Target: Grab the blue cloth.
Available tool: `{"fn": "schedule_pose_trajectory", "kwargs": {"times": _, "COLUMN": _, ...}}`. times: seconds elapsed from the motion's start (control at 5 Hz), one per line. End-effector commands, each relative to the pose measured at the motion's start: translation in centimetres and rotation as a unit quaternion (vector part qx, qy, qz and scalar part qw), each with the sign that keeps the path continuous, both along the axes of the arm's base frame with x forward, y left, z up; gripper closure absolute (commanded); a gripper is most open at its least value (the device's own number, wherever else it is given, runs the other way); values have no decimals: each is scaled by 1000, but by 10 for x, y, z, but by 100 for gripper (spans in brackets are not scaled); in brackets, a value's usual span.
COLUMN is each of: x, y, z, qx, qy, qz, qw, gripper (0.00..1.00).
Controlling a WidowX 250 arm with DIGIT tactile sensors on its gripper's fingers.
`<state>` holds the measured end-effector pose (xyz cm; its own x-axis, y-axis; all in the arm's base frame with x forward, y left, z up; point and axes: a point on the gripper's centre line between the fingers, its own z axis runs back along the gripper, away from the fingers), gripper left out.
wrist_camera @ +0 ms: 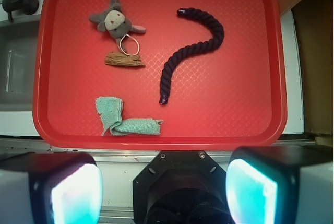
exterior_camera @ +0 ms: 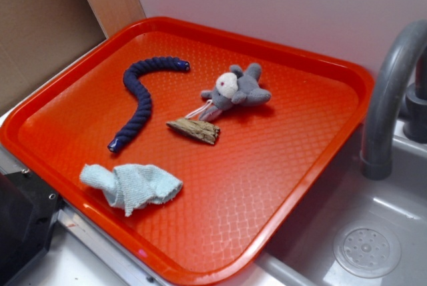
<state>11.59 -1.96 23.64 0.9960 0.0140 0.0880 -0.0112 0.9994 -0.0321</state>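
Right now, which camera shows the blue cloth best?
The exterior view: the cloth sits close and large near the tray's front edge, folds clear. The wrist view shows it whole from above but smaller, with the open hand well short of it.

Looking down through the wrist camera, you see the wide-open end effector [wrist_camera: 163, 185] at the bottom edge, its two pale glowing fingers [wrist_camera: 77, 193] spread far apart and holding nothing. Beyond it lies the red plastic tray [wrist_camera: 235, 109] with a textured floor. Near the tray's closest rim sits the crumpled pale light-blue terry cloth [wrist_camera: 121, 117]. Farther off on the left you find the small grey plush mouse toy [wrist_camera: 116, 22], touching a flat brown piece of wood [wrist_camera: 124, 60]. To the right, well apart from the cloth, curls the dark navy twisted rope [wrist_camera: 192, 49].
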Motion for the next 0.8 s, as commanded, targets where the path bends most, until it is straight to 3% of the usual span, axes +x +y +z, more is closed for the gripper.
{"fn": "schedule_pose_trajectory", "kwargs": {"times": 0.0, "x": 0, "y": 0, "z": 0, "qx": 0, "qy": 0, "qz": 0, "qw": 1000, "gripper": 0}}
{"fn": "schedule_pose_trajectory", "kwargs": {"times": 0.4, "x": 17, "y": -45, "z": -84, "qx": -15, "qy": -33, "qz": -47, "qw": 998, "gripper": 0}}
{"fn": "schedule_pose_trajectory", "kwargs": {"times": 0.6, "x": 21, "y": -55, "z": -108, "qx": -47, "qy": -53, "qz": -76, "qw": 995, "gripper": 0}}
